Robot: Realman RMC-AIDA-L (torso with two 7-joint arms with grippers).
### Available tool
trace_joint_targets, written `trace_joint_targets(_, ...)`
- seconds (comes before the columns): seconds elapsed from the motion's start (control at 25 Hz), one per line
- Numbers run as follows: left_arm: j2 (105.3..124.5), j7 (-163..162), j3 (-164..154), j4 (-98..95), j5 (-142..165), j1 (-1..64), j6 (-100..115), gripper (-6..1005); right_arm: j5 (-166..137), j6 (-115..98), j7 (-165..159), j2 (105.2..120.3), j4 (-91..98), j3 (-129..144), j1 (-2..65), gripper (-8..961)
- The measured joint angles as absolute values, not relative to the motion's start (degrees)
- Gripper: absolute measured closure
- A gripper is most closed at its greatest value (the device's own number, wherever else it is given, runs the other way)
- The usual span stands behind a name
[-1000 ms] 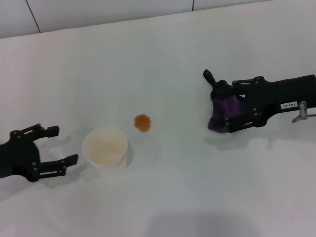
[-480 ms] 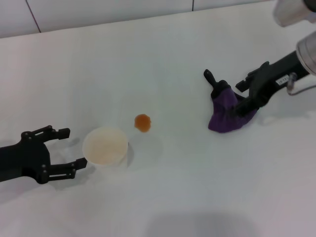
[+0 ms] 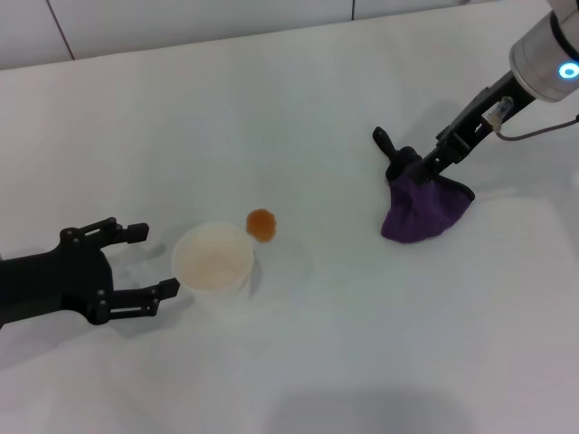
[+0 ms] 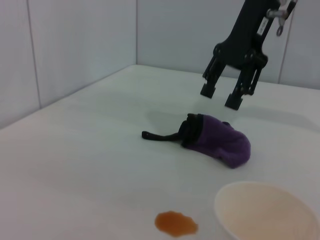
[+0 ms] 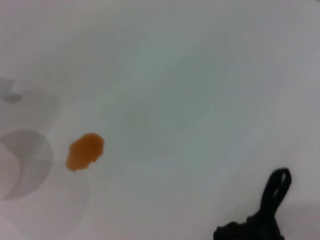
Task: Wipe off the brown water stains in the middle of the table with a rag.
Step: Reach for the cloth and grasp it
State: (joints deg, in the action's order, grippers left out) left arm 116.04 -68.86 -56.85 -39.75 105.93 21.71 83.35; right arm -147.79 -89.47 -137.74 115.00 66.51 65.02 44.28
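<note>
Table (image 3: 298, 108): wide, plain white, carrying everything.

Right gripper (image 4: 222, 98): hangs above the rag's far end, jaws parted, holding nothing.

Left gripper (image 3: 145, 262): near left, jaws spread wide around nothing, just left of the cup.

Paper cup (image 3: 213, 258): cream-white, upright, near the stain.

Rag (image 3: 423, 209): dark purple, bunched on the table at right, black strip trailing far-left.

Brown water stains (image 3: 261, 223): one small orange-brown blot, mid-table, unwiped.

Handling: likely best to descend straight, pinch the cloth's bulk, not the strip.

Markings: none readable.
</note>
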Motion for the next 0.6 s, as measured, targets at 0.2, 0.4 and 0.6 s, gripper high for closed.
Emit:
trace_joint_targets(0.2, 116.13, -68.4, -56.9, -39.6, 106.7, 22.9, 83.2, 109, -150.8, -87.8, -144.1, 115.11, 62.8, 66.7, 46.2, 153)
trace_joint_targets(0.4, 116.58, -68.4, -56.9, -39.5, 107.9, 23.5, 83.0, 108, -151.9, -86.7, -147.4, 115.14, 59.3, 67.6, 48.2, 214)
trace_joint_targets(0.6, 117.45, -68.4, -56.8, -39.6, 109.6, 24.1, 82.9, 107, -151.8, -84.9, -148.2, 115.13, 55.8, 67.2, 49.6, 224)
